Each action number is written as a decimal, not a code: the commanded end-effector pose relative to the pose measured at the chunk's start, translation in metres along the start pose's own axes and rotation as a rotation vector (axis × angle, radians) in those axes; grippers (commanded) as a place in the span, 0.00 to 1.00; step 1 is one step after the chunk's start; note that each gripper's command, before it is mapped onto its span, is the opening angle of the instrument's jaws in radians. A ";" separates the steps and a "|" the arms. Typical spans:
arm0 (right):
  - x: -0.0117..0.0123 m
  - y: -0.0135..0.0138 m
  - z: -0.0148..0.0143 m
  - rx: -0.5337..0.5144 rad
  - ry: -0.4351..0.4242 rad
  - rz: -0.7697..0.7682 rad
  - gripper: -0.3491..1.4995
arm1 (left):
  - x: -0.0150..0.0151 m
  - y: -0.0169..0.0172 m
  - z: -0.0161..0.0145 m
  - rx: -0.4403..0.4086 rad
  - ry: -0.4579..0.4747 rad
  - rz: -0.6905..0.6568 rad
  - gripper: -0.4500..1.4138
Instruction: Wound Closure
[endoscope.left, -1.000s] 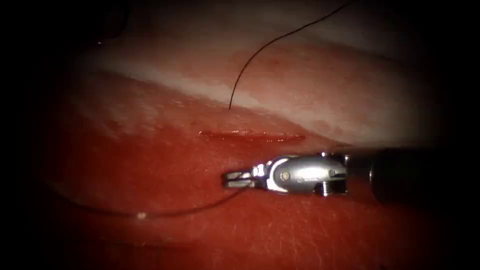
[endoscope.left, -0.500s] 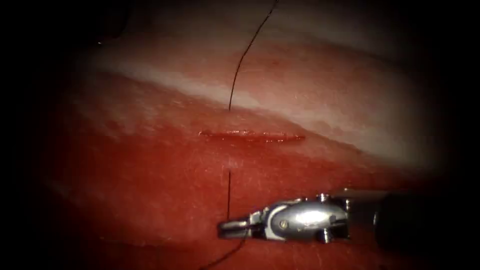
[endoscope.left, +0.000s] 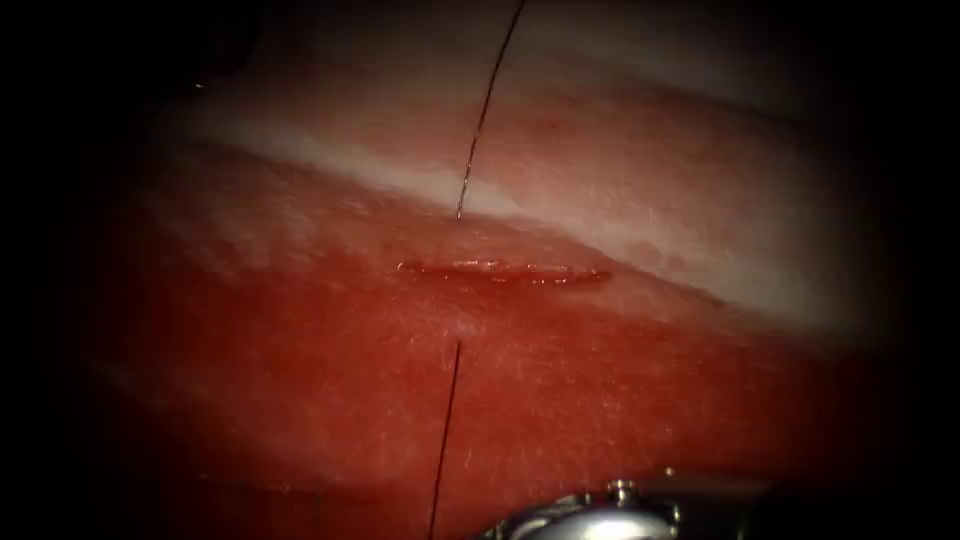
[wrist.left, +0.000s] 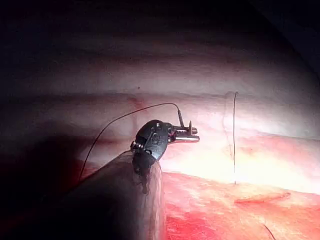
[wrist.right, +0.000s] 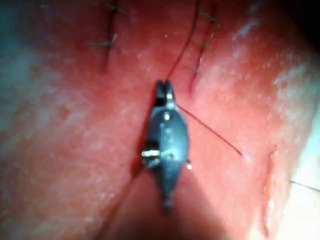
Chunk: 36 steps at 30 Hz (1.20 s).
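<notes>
Right claw (wrist.right: 164, 89) looks closed on the thread (endoscope.left: 445, 440), jaws pinched together at the tip; only its wrist shows at the bottom edge of the endoscope view, below the cut (endoscope.left: 503, 271). The thread leaves the tissue (endoscope.left: 300, 330) just below the cut's left part and drops straight down to the bottom edge; a second run enters the tissue just above the cut and climbs to the top edge of the frame. Left claw (wrist.left: 186, 134) hovers over the pale tissue, jaws near shut, with a thin dark strand arcing off its tip; holding the needle there. Red fluid (endoscope.left: 520, 275) sits in the cut.
</notes>
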 end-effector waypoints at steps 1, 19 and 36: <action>0.0000 -0.0009 0.0013 0.010 0.002 -0.007 0.00 | -0.0003 -0.0006 0.0004 -0.001 0.001 0.003 0.00; -0.0007 0.0071 -0.0029 -0.200 -0.008 0.019 0.87 | -0.0003 -0.0006 0.0004 -0.001 0.001 0.003 0.00; -0.0100 0.0152 -0.0040 -0.261 -0.025 0.049 0.81 | -0.0006 -0.0009 0.0003 -0.001 0.001 -0.002 0.00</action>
